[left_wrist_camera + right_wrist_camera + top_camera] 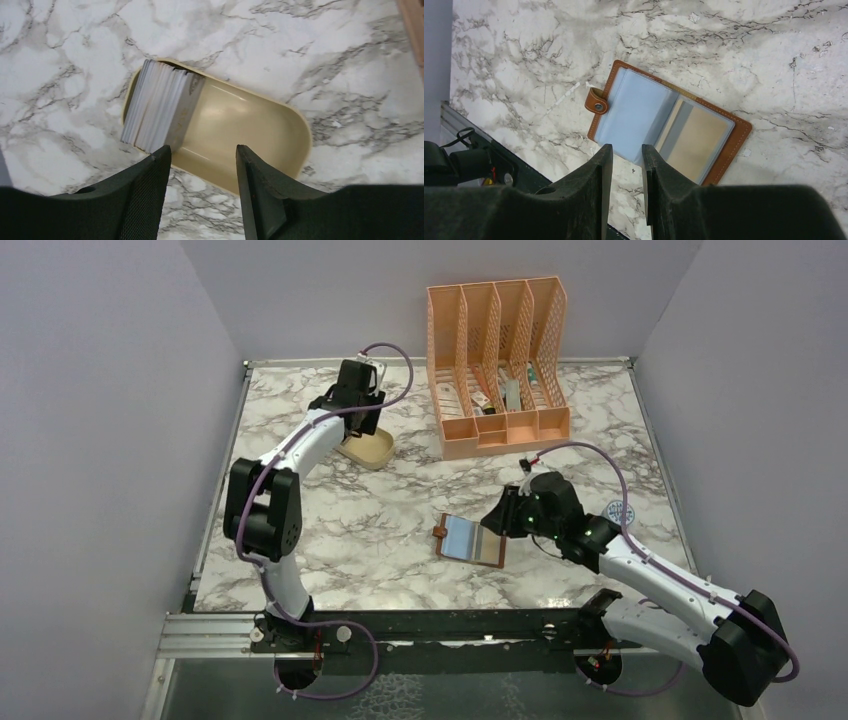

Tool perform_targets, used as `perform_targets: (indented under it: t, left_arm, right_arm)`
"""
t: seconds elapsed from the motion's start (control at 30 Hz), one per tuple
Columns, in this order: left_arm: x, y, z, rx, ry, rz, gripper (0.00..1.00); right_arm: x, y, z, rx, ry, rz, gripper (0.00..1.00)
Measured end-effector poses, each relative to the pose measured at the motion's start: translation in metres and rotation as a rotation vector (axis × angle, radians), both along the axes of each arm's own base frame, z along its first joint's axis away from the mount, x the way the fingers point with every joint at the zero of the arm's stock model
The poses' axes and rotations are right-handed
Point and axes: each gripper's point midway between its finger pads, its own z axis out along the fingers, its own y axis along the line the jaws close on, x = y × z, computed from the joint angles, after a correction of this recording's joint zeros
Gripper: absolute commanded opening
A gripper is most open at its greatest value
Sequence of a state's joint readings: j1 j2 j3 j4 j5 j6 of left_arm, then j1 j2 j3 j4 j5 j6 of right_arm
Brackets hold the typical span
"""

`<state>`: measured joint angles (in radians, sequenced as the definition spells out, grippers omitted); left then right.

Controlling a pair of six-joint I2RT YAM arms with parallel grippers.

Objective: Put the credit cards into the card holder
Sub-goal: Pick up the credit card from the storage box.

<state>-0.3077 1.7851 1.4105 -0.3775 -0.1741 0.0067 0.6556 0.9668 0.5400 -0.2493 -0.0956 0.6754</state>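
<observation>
The cards (pixel 160 107) stand on edge at the tray's (pixel 300 135) left end, upper left in the left wrist view; thin, stiff and slick, probably best pinched across the faces; the left gripper (pixel 202 155) hangs half open and empty; the right gripper (pixel 626 150), barely parted, holds nothing above the open wallet (pixel 644 115).

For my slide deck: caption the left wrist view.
Open left tool hovers over beige tray holding a stack of cards at one end.
</observation>
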Motion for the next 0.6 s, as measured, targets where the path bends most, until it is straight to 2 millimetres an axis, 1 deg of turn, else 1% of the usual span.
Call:
perform_targets:
  t: [0.1,0.2,0.37,0.6]
  left_arm:
    - [0.016,0.014,-0.014,0.078,0.022,-0.008,0.53]
    - [0.024,0.026,-0.027,0.153,0.042,-0.010,0.53]
    - [0.026,0.037,-0.045,0.244,0.080,-0.025,0.53]
    - [0.030,0.052,-0.055,0.348,0.089,-0.011,0.50]
  right_arm:
    - [0.000,0.001,0.001,0.005,-0.004,0.002,0.29]
    - [0.001,0.001,0.002,0.007,-0.005,0.003,0.29]
    - [0.001,0.002,-0.001,0.002,0.002,0.003,0.29]
    - [0.003,0.003,-0.005,-0.011,0.018,0.002,0.29]
